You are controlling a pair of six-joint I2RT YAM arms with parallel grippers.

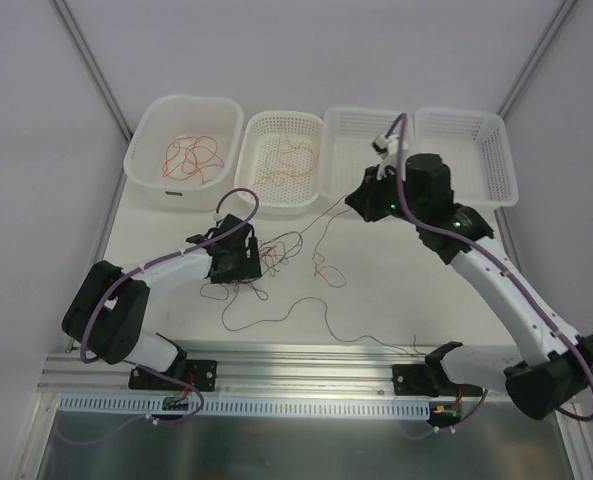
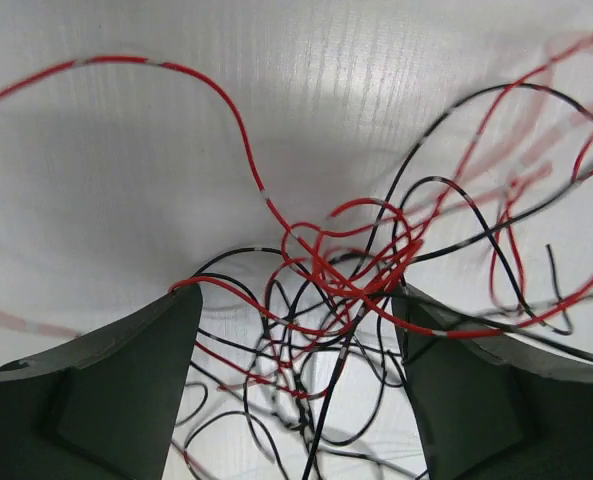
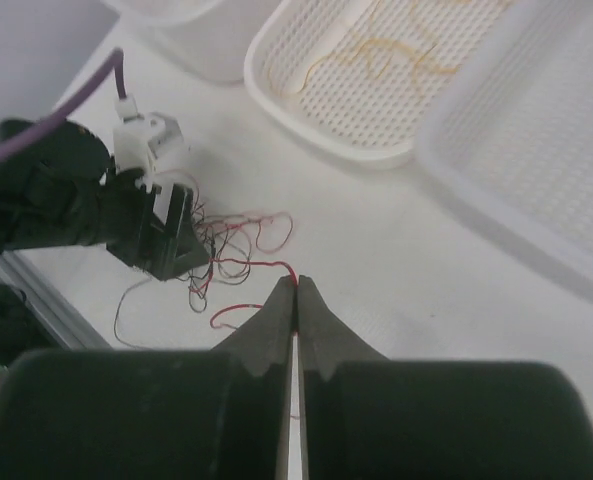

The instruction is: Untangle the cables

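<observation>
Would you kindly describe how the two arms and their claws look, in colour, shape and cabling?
The left arm and right arm have white tubular links, bulky black joints and a thick purple cable along each. The left claw and right claw each have two dark, wedge-shaped fingers. Small green lights glow on the right arm's joints.

Thin cables [image 1: 273, 255] in a loose tangle at the middle of the surface [image 1: 396, 290].
Red and black wires loop through one another, the knot lying between the spread fingers of the left claw [image 2: 296, 300]. Stray strands squiggle flat toward the near edge, and a long dark strand [image 1: 376, 341] trails right. A red strand [image 3: 251, 265] is pinched in the closed tips of the right claw [image 3: 295, 283]. More red wires [image 1: 191, 155] lie coiled in the far-left tub [image 1: 141, 160], with orange wires [image 1: 286, 160] in the basket [image 1: 251, 190] beside it.
</observation>
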